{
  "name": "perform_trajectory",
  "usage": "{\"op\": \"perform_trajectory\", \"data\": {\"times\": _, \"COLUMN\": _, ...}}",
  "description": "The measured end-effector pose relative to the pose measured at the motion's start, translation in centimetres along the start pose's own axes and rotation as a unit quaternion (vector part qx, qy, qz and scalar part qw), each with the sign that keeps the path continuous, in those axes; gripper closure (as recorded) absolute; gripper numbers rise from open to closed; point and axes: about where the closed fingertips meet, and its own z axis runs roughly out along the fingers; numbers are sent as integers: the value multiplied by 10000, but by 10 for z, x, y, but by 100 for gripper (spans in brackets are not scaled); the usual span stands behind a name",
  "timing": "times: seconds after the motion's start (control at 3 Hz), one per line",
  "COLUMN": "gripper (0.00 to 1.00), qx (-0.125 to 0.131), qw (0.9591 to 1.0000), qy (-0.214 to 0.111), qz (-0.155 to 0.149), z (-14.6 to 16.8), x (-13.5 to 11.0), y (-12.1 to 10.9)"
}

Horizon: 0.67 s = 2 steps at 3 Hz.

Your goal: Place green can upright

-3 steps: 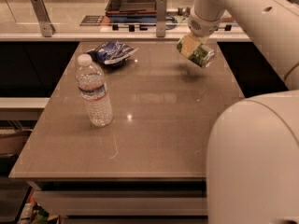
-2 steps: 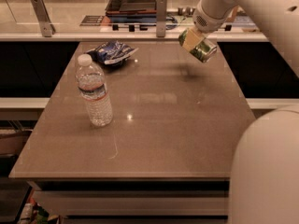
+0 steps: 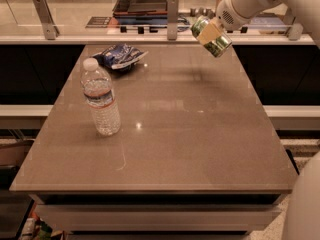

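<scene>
We log the gripper (image 3: 209, 30) clamped on the green can (image 3: 219, 43), tilted in the air above the table's (image 3: 200, 149) far right edge, well apart from the water bottle (image 3: 102, 101) and the snack bag (image 3: 119, 57); we cannot read any label print.

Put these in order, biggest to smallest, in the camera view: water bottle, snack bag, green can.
1. water bottle, largest and nearest.
2. snack bag and green can look about alike, so no ranking.
The gripper holds the can tilted in the air, above the table's far right side.
</scene>
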Motion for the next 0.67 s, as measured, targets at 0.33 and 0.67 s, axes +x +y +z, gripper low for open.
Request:
{"op": "perform_trajectory", "data": {"times": 0.33, "gripper": 100, "qx": -216, "qw": 9985, "qy": -431, "qz": -268, "z": -6, "x": -15, "y": 3}}
{"op": "perform_trajectory", "data": {"times": 0.67, "gripper": 100, "qx": -491, "qw": 9931, "qy": -914, "qz": -543, "z": -6, "x": -32, "y": 12}}
